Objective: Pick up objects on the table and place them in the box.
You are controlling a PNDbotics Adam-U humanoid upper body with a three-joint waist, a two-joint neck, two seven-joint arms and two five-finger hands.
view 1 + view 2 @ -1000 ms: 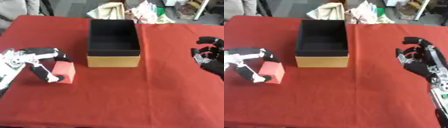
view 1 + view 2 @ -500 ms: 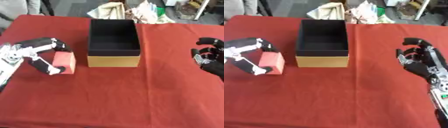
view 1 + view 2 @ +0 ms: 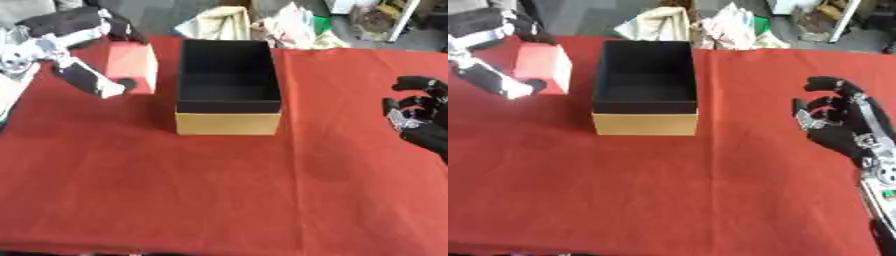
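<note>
- Left hand (image 3: 74,47) at 10 o'clock of the view, fingers and thumb clamped round a red block (image 3: 131,67), fingers over its top, thumb at its lower front.
- Red block held up off the red tablecloth (image 3: 219,190), tilted, just left of the box (image 3: 227,87), at the box's 9 o'clock; touching the box or not: could not tell.
- Box open-topped, black inside, tan front wall, standing upright at 12 o'clock of the table centre; nothing seen inside it.
- Right hand (image 3: 842,122) at 3 o'clock, well apart from the box, palm toward the box, fingers loosely curled upward, holding nothing; forearm running down to 5 o'clock in the right eye view.
- Crumpled cloths or bags (image 3: 262,27), cream, white and green, past the far table edge at 12 o'clock, behind the box.
- White strip (image 3: 13,97) at the left border at 9 o'clock, below the left hand; could not tell what it was.
</note>
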